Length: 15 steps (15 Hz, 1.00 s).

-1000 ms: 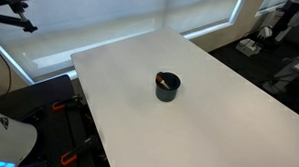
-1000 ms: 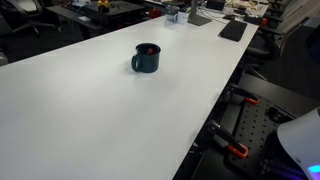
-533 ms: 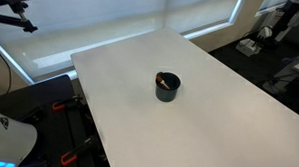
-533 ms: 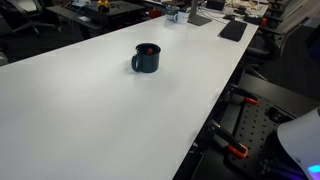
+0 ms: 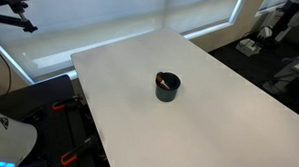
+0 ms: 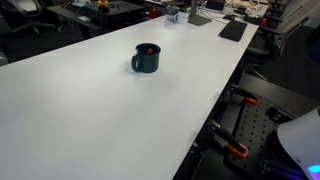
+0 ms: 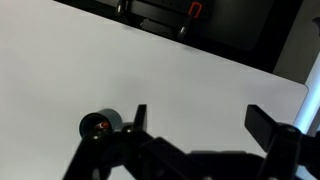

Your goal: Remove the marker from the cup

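The small black cup (image 5: 167, 88) stands upright near the middle of the white table (image 5: 218, 126). It shows in both exterior views (image 6: 147, 58) and at the lower left of the wrist view (image 7: 99, 126). The reddish-orange marker (image 5: 164, 85) lies inside the cup, its tip showing at the rim (image 6: 146, 48) and as a red spot in the wrist view (image 7: 99, 125). My gripper (image 7: 200, 122) is open and empty, high above the table, with the cup off to the left of its fingers. The arm's white base shows in a lower corner of the exterior views.
The table edge runs near black equipment with orange clamps (image 6: 236, 150). A dark object (image 6: 233, 30) lies at the far end of the table. Office clutter stands beyond (image 6: 190, 12). A window blind fills the background (image 5: 112, 17).
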{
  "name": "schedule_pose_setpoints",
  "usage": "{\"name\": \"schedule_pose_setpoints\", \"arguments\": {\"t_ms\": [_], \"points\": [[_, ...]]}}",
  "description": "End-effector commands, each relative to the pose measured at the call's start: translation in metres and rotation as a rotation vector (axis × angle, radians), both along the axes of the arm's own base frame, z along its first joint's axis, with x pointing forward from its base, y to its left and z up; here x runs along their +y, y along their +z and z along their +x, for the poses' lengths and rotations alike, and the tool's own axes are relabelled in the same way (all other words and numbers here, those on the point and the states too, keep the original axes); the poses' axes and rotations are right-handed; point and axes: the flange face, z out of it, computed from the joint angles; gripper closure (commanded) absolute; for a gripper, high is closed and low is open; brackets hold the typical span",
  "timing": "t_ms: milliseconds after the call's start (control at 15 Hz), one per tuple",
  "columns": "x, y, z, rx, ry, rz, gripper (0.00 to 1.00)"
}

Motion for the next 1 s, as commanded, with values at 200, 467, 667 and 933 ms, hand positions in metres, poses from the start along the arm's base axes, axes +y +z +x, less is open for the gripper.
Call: {"name": "schedule_pose_setpoints", "arguments": {"t_ms": [200,467,667,933], "points": [[-0.042,-0.010,0.018,0.141,0.014,0.057,0.00],[-0.062,-0.019,0.023,0.169,0.015,0.062,0.00],[-0.070,-0.025,0.030,0.194,0.009,0.077,0.00],[-0.077,-0.031,0.047,0.203,-0.031,0.086,0.00]]}}
